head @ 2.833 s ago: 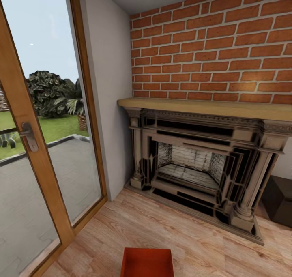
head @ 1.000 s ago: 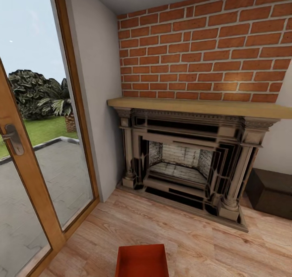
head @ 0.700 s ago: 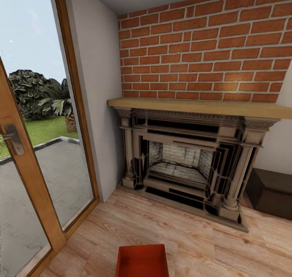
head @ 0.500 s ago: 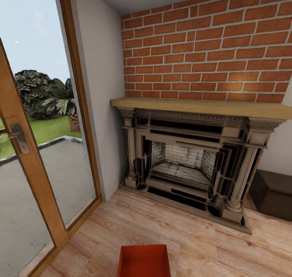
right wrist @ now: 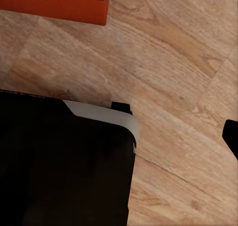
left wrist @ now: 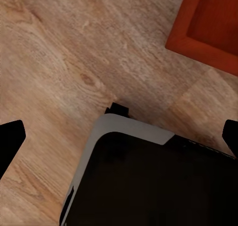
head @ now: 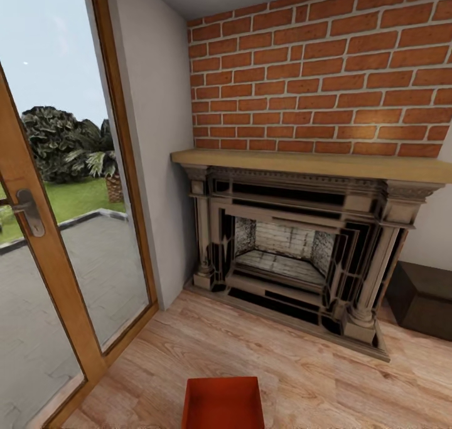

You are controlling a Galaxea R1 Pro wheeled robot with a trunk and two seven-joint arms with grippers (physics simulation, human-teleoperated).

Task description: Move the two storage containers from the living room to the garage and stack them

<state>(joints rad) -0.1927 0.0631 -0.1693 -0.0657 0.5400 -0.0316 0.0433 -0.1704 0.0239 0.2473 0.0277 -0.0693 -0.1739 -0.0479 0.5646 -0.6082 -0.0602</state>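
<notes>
1. I'm in the living room: brick wall point(head: 326, 71) above the fireplace point(head: 295, 253), glass doors point(head: 56, 228) at my left, open plank floor point(head: 251, 347) between.
2. My dark base point(left wrist: 148, 186) hides much of the floor under both wrist cameras.
3. One storage container point(head: 223, 404) sits on the planks directly ahead, cut off by the frame edge.
4. Left claw point(left wrist: 119, 136): black tips at opposite borders, spread wide. Right claw: one tip point(right wrist: 232, 134) visible, so I cannot tell.

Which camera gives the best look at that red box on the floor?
The head view: the storage container shows its open top and three walls on the wood floor. Each wrist view catches just a corner.
</notes>
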